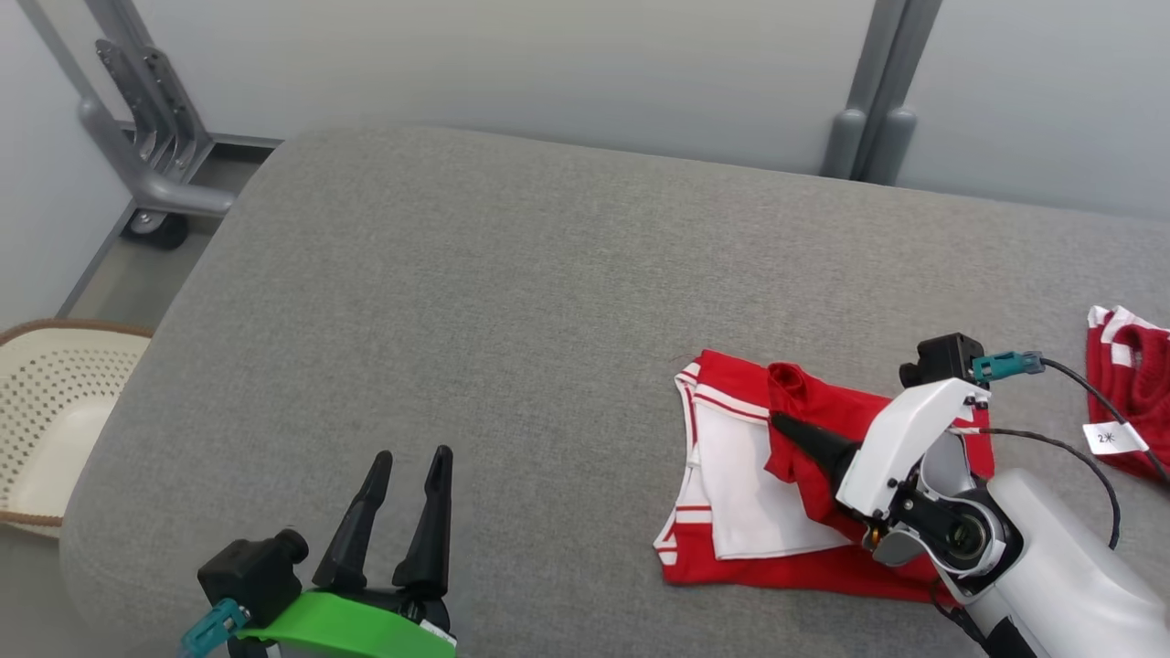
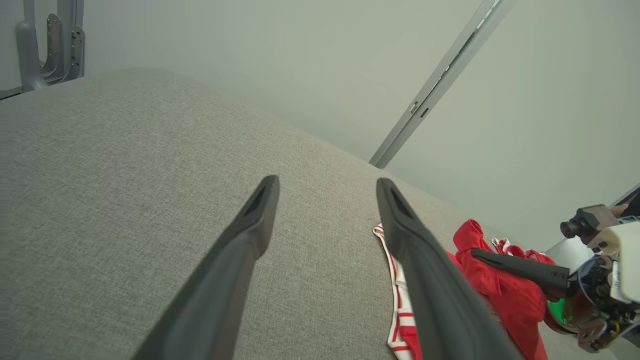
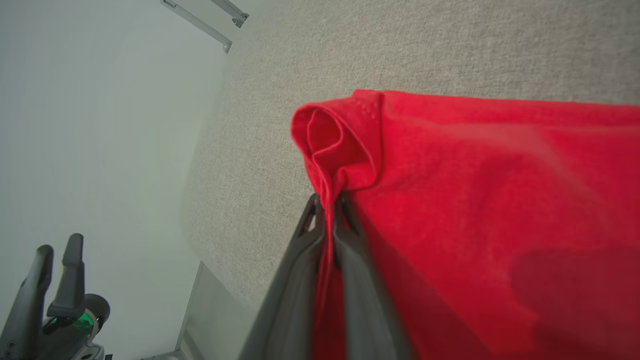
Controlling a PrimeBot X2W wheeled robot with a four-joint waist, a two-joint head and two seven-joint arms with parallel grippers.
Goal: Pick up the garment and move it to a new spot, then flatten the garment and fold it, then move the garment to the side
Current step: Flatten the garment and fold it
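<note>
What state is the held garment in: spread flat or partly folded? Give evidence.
Partly folded: the garment has red cloth doubled over its white panel; the right gripper, jaws shut, pinches that fold.

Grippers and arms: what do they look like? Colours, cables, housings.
Left gripper: two long black tapered fingers on a green mount. Right gripper: same fingers, white housing, pale forearm, black cables. Each carries a black camera with a teal plug.

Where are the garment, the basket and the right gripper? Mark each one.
garment (image 1: 759, 493), head view, on its white panel.
basket (image 1: 55, 402), head view, on its perforated wall.
right gripper (image 3: 328, 201), right wrist view, midway between fingertips shut on the garment.
</note>
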